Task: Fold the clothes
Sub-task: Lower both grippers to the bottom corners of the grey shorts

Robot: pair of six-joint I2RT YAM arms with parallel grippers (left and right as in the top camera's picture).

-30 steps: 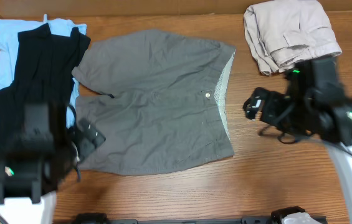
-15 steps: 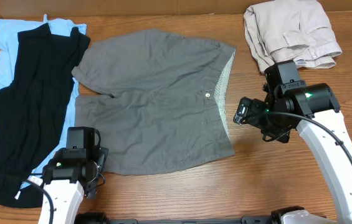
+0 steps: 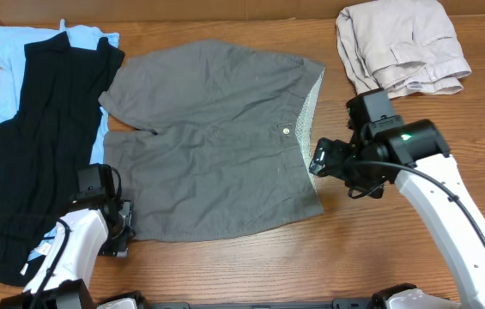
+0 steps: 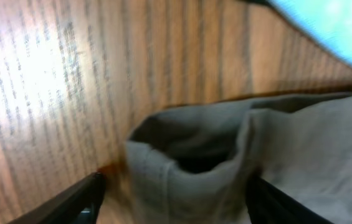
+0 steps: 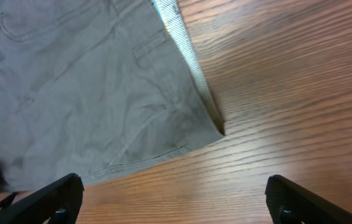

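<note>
Left gripper [image 3: 125, 228], jaws spread open, has dropped since half a second ago to the lower-left hem corner of the large grey-brown woven shorts [image 3: 216, 163]; the left wrist view shows that folded corner lying between its fingers [image 4: 79, 200], unclamped. Right gripper [image 3: 318, 160], also open, has moved left to the pale speckled waistband lining [image 3: 312, 103] on the shorts' right edge. Shorts lie flat mid-table, just beside the black garment [image 3: 45, 129] on the left, with bare brown wooden table [image 3: 379, 249] along the front and right and the folded beige trousers [image 3: 401, 43] apart at the far right.
</note>
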